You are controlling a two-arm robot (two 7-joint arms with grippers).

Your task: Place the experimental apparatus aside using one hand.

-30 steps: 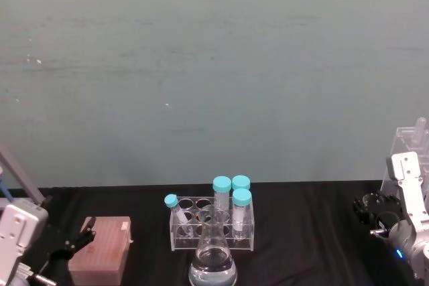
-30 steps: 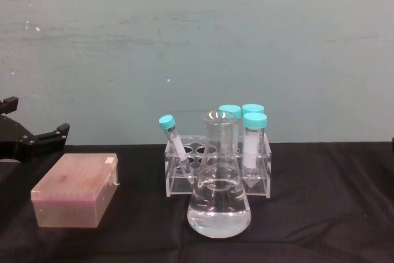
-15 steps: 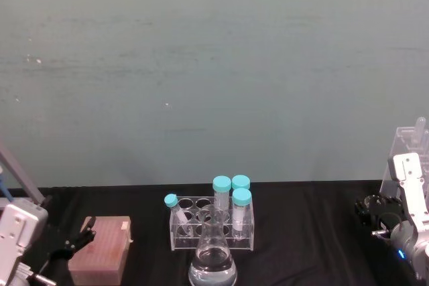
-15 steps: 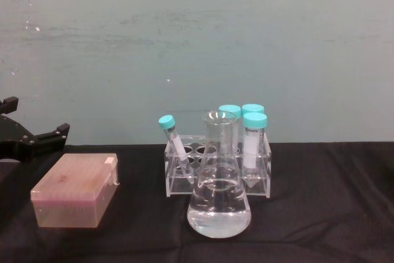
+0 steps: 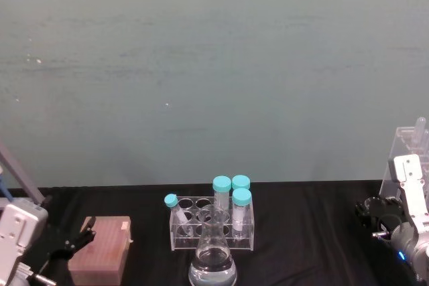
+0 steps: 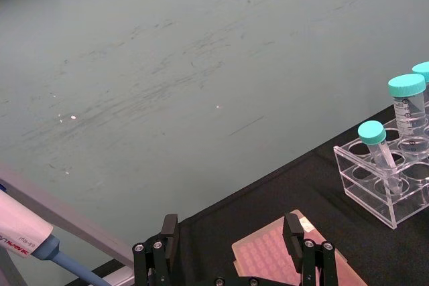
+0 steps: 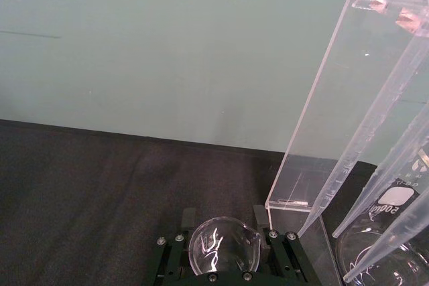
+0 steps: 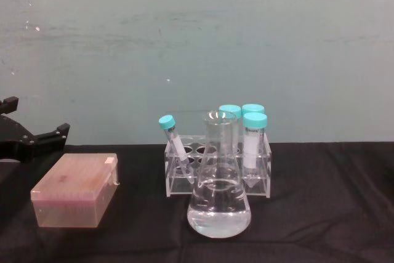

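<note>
**Right gripper and beaker.** We see the right gripper (image 7: 224, 222) at 4 o'clock in the head view. Its fingers are drawn in narrowly against the two sides of the small glass beaker (image 7: 222, 252), which sits between them. We cannot tell whether the beaker's base touches the black cloth (image 8: 320, 214).

**Other labware.** The tall acrylic rack (image 5: 405, 145) stands just beside the right gripper, at 1 o'clock from it, with long glass pipettes (image 7: 355, 155) leaning inside. The conical flask (image 8: 218, 207), part-filled with clear liquid, stands well apart at 6 o'clock in the head view. It is directly in front of a clear tube rack (image 8: 261, 180) holding four teal-capped tubes, one of them tilted.

**Left gripper.** The left gripper (image 6: 230, 229) is at 8 o'clock, spread wide and holding nothing, just beside a pink tip box (image 8: 74, 192).

**Setting.** The black cloth covers the table, and a pale green wall (image 5: 214, 65) fills the view at 12 o'clock.
</note>
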